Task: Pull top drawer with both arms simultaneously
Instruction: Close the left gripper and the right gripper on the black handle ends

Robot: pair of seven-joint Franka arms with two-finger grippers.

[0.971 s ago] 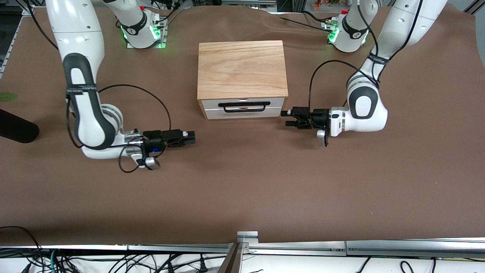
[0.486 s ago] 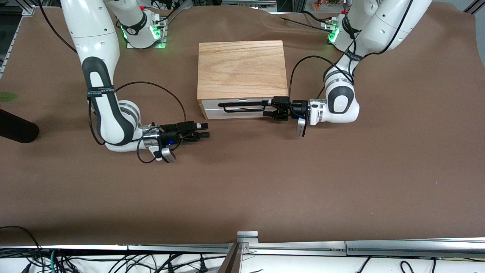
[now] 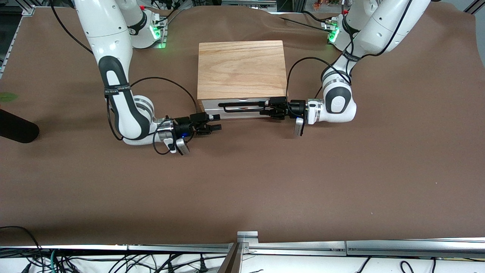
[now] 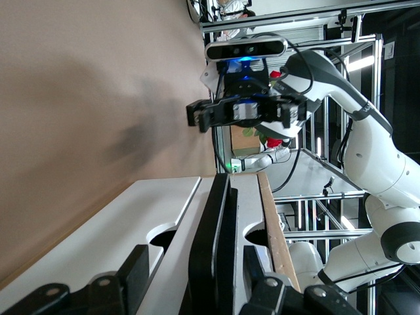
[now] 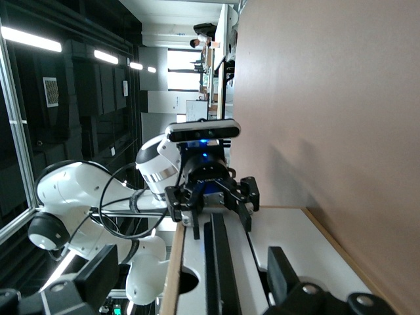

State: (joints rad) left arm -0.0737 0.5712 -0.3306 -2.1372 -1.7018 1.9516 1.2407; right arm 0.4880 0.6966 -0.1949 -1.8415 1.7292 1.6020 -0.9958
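Note:
The wooden box (image 3: 241, 68) stands mid-table. Its top drawer (image 3: 210, 103) is shut, with the black handle (image 3: 238, 103) across the white front. My left gripper (image 3: 266, 108) is open at the handle's end toward the left arm's end. In the left wrist view the gripper (image 4: 193, 269) has the handle (image 4: 216, 223) between its spread fingers (image 4: 134, 262), untouched. My right gripper (image 3: 216, 123) is open, low by the box's corner toward the right arm's end. In the right wrist view the gripper (image 5: 190, 272) lines up with the handle (image 5: 220, 262).
The second white drawer front (image 3: 242, 113) lies under the top one. A black object (image 3: 17, 131) lies at the table edge at the right arm's end. Brown cloth covers the table (image 3: 265, 182). A metal rail (image 3: 341, 246) runs along the near edge.
Both arms have swung in toward the box. The left gripper reached the handle's end. The right gripper moved from open table up to the box's corner.

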